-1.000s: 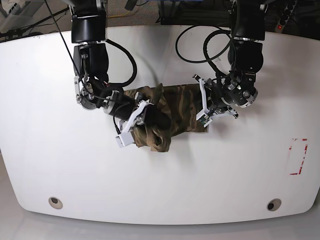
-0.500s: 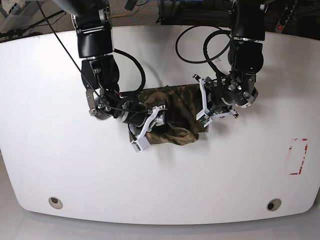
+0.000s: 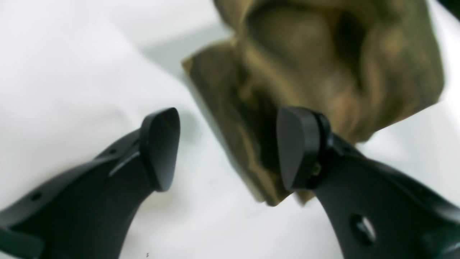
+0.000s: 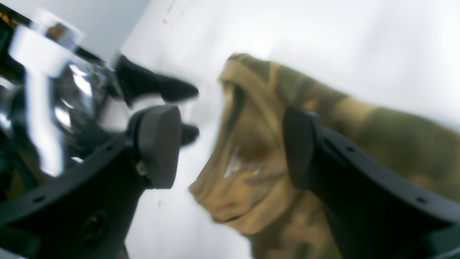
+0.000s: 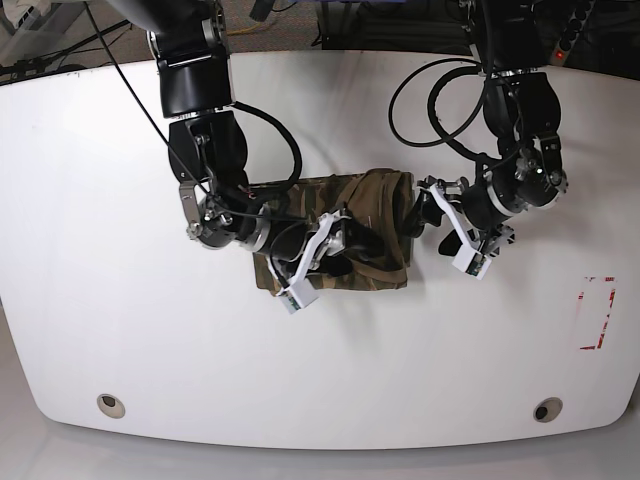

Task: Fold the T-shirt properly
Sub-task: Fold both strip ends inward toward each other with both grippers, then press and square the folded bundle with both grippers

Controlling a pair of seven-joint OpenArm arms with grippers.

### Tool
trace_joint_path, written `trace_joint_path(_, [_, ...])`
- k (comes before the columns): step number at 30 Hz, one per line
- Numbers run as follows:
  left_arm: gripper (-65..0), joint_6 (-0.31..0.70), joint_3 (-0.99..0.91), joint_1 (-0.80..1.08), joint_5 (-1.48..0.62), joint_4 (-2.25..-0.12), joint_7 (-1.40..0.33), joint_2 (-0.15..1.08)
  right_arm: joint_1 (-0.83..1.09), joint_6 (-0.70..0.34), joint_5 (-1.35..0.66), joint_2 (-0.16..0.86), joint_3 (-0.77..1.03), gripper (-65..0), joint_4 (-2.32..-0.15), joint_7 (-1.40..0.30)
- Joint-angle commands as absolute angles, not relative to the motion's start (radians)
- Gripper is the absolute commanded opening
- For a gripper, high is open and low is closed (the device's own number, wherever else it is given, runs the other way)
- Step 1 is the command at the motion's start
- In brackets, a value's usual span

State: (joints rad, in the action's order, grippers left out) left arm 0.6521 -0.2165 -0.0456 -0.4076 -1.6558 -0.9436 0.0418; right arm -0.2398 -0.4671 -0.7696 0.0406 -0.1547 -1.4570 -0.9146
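Lying bunched mid-frame on the counter (image 5: 120,330), the soft, floppy shirt (image 5: 375,215) wants grabbing at an edge; both tools, left (image 3: 228,149) and right (image 4: 230,147), gape empty.

Both wrist views blurred; T-shirt (image 5: 372,215) partly hidden beneath right gripper (image 5: 355,246), its edges cut off in the wrist views.

Looking like a robotics lab: white curved tabletop (image 5: 120,330) carrying two black cabled arms, showing round holes (image 5: 111,405) near its front edge and a red tape outline (image 5: 597,313), with a power strip (image 5: 572,32) behind.
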Motion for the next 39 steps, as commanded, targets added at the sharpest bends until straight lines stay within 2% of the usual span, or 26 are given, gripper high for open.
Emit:
trace_joint_path(1, [-25.1, 0.656, -0.259, -0.05, -0.43, -1.725, -0.923, 0.076, -0.262, -0.475, -0.789, 0.035, -0.163, -23.3, -1.501, -0.895])
trace_joint_path(5, [-25.1, 0.657, -0.323, -0.042, -0.426, -1.748, -0.923, 0.13, -0.259, -0.475, -0.789, 0.059, -0.163, -23.5, -1.534, -0.895])
trace_joint_path(11, [-25.1, 0.656, -0.326, -0.021, -0.426, -1.747, -0.923, 0.274, -0.232, -0.479, -0.743, 0.102, -0.166, -23.5, -1.506, -0.892])
trace_joint_path(17, [-25.1, 0.659, -0.325, 0.008, -0.426, -1.751, -0.923, 0.357, -0.236, -0.483, -0.535, 0.022, -0.166, -23.5, -1.38, -0.828])
trace_joint_path(22, [-25.1, 0.659, -0.231, 0.01, -0.426, -1.755, -0.921, 0.384, -0.286, -0.481, -0.406, -0.042, -0.162, -23.5, -1.257, -0.762])
trace_joint_path(27, [-25.3, 0.659, -0.107, 0.008, -0.426, -1.774, -0.92, 0.384, -0.297, -0.479, -0.47, -0.036, -0.16, -23.5, -1.349, -0.797])
trace_joint_path(32, [-25.3, 0.653, 0.036, -0.008, -0.426, -1.788, -0.905, 0.343, -0.325, -0.476, -0.57, 0.054, -0.159, -23.5, -1.451, -0.848])
trace_joint_path(39, [-25.3, 0.653, 0.139, -0.048, -0.354, -1.788, -0.891, 0.248, -0.38, -0.476, -0.591, 0.156, -0.159, -23.5, -1.383, -0.84])
